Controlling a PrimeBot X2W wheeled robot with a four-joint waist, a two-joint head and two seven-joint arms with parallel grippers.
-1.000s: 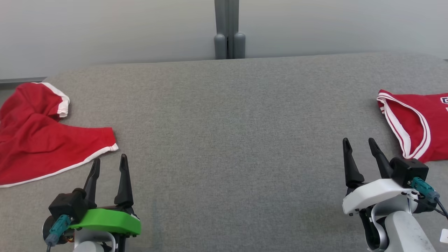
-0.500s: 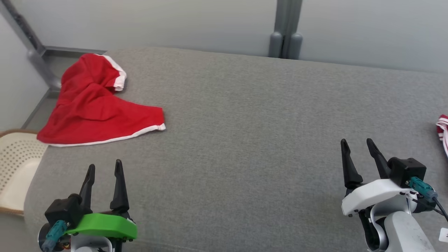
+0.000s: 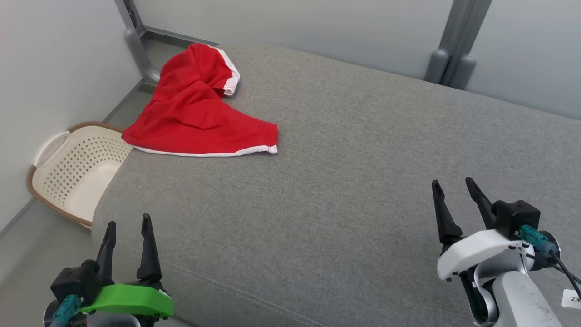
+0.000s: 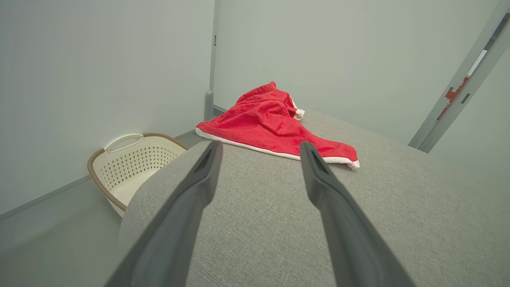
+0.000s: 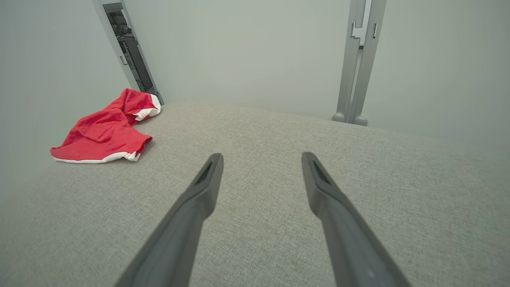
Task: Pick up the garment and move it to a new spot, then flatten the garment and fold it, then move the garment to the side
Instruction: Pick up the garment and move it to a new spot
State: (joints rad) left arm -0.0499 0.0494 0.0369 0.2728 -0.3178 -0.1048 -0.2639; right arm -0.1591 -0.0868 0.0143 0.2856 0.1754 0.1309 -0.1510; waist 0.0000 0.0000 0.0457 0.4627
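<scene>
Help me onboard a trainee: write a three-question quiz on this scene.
1. True or false: the red white-trimmed cloth garment is neatly folded.
2. Relative to the grey fabric-covered surface, the cream perforated plastic basket stands: A on top of it; B on the floor beside it; C beyond its far edge.
3. Fill in: the left end effector and right end effector are both ____.

Key: 1 false; 2 B; 3 open.
</scene>
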